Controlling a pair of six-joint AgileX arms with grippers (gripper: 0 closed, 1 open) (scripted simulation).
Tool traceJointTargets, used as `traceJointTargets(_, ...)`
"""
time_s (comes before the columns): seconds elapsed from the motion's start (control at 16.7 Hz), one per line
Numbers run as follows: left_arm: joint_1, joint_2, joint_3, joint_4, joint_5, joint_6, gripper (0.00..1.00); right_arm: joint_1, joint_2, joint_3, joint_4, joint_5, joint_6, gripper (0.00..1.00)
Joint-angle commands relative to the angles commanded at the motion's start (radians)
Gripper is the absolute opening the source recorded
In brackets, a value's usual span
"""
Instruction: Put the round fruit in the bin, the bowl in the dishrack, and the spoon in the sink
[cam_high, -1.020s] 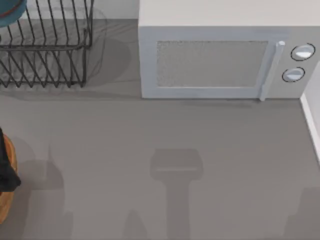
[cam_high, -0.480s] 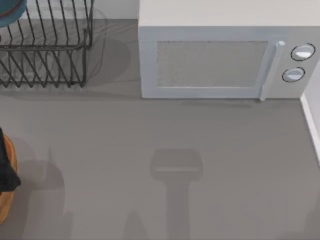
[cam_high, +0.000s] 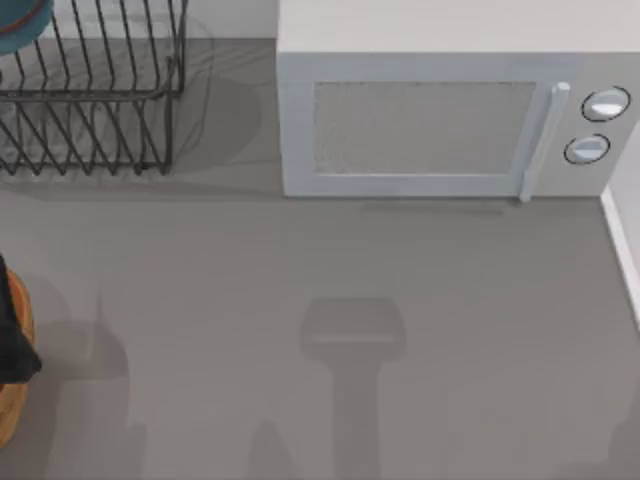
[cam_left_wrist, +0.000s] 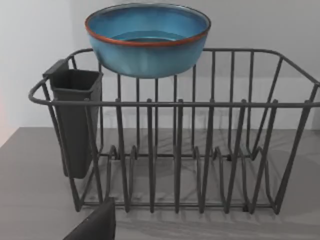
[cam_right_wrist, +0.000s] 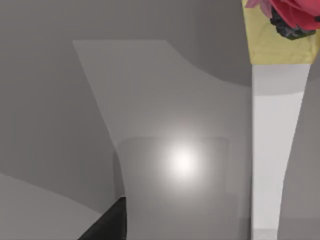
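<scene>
The bowl (cam_left_wrist: 147, 40), blue-teal inside with a reddish-brown rim, rests upright on the top bars of the black wire dishrack (cam_left_wrist: 210, 150). In the top view the bowl (cam_high: 20, 25) and dishrack (cam_high: 90, 95) are at the far left corner. A dark part of my left gripper (cam_left_wrist: 95, 227) shows just in front of the rack, apart from it. A flower-like shape (cam_right_wrist: 295, 12), red and pink, shows on a yellow-tan surface at a distance from a dark part of my right gripper (cam_right_wrist: 107, 225). The spoon is out of view.
A white microwave (cam_high: 440, 120) stands at the back, centre to right. A dark cutlery holder (cam_left_wrist: 75, 120) hangs on the rack's end. At the top view's left edge a black arm part (cam_high: 10, 330) sits over an orange-brown round object (cam_high: 12, 400). A pale wall edge (cam_high: 625, 260) borders the right.
</scene>
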Motion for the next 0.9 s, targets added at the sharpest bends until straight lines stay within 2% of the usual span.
traceJointTargets(0.42,0.0,0.0,0.0,0.0,0.0,0.0,1.0,0.0,0.0,0.0,0.0,0.0,0.0,0.02)
traceJointTargets(0.9,0.0,0.0,0.0,0.0,0.0,0.0,1.0,0.0,0.0,0.0,0.0,0.0,0.0,0.0)
